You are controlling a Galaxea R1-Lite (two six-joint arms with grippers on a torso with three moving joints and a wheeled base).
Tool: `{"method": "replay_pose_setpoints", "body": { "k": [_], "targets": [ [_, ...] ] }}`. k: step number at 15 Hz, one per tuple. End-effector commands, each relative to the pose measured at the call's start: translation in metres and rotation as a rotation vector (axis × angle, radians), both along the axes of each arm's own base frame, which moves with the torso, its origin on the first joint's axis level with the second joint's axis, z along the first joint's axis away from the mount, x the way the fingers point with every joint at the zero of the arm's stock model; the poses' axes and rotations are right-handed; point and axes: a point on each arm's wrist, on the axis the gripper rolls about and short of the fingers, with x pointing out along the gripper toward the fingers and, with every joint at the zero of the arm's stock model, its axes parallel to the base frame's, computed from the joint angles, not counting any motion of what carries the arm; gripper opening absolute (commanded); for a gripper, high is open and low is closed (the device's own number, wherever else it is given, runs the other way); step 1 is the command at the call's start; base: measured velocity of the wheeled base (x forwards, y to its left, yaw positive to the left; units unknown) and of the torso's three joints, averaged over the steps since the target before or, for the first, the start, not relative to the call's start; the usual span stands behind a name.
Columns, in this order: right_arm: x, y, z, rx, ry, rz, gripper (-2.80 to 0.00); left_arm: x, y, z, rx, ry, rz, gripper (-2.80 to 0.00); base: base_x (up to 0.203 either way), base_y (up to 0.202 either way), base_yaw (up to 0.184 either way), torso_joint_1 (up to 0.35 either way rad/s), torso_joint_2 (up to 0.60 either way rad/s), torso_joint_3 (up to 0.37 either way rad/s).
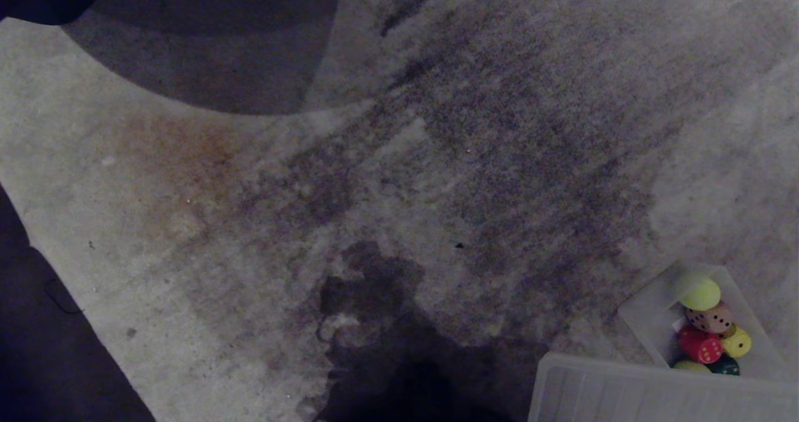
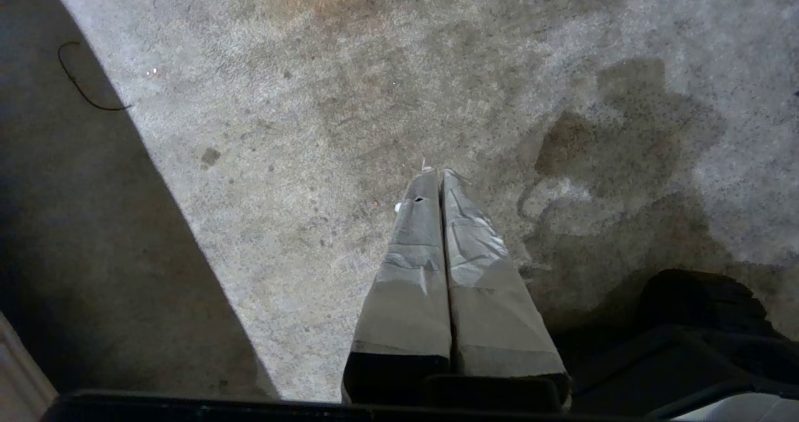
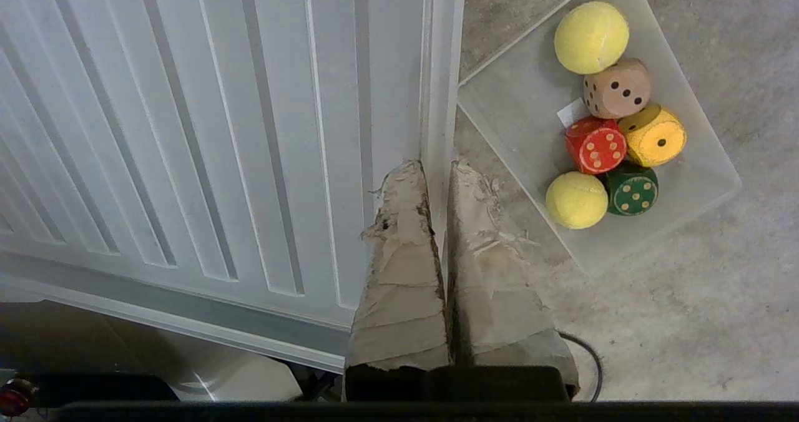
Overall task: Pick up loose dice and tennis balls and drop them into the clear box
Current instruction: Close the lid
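Observation:
The clear box sits on the carpet at the lower right of the head view. Inside it lie two tennis balls and several dice: tan, red, yellow and dark green. In the head view the same heap shows, with a tennis ball on top. My right gripper is shut and holds nothing. It hangs over the edge of the ribbed lid, beside the clear box. My left gripper is shut and bare over the carpet. Neither arm shows in the head view.
The ribbed lid lies at the head view's bottom edge, against the box. The pale carpet has dark stains and a rust patch. Darker floor borders it on the left. A thin black cable runs by the right gripper.

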Motion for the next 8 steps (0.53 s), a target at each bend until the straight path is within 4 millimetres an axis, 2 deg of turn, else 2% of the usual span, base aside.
{"method": "replay_pose_setpoints", "body": {
  "k": [1, 4, 8],
  "targets": [
    [0.0002, 0.0000, -0.0001, 0.002, 0.005, -0.001, -2.80, 0.0002, -0.0001, -0.0004, 0.002, 0.002, -0.002, -2.80, 0.000, 0.000, 0.000, 0.000, 0.00, 0.000],
    [0.0002, 0.0000, -0.0001, 0.001, 0.005, -0.001, -2.80, 0.0002, -0.0001, -0.0004, 0.004, 0.003, -0.002, -2.80, 0.000, 0.000, 0.000, 0.000, 0.00, 0.000],
    [0.0002, -0.0001, -0.0001, 0.001, 0.005, 0.000, -2.80, 0.0002, -0.0001, -0.0004, 0.004, 0.003, -0.002, -2.80, 0.003, 0.007, -0.134, 0.001, 0.00, 0.004]
  ]
}}
